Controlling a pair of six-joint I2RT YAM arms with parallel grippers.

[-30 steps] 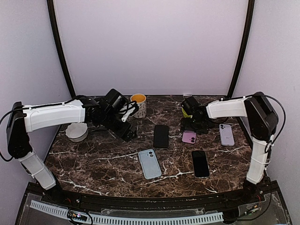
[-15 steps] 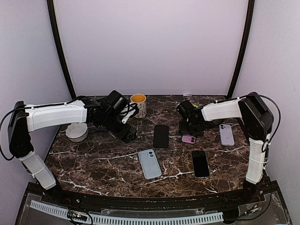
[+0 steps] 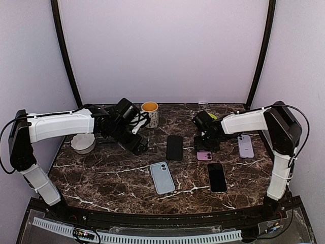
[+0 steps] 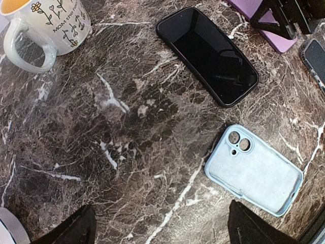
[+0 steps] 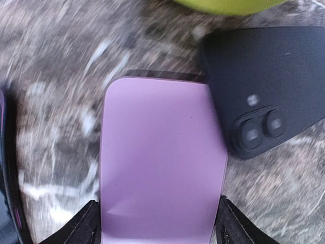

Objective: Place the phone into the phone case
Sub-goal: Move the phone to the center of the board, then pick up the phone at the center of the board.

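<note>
My right gripper is shut on a purple phone, which lies back up on the marble table. In the right wrist view the phone fills the gap between my fingertips, touching both. A black case with camera holes lies right beside it. A light blue phone case lies open side up at the centre front; it also shows in the left wrist view. My left gripper is open and empty, above bare table left of the blue case.
A black phone lies face up between the arms. Another black phone lies at front right and a lilac phone at far right. A flowered mug stands at the back, a white bowl at left.
My right gripper has moved toward the near edge, taking the purple phone with it. The left arm has barely moved.
</note>
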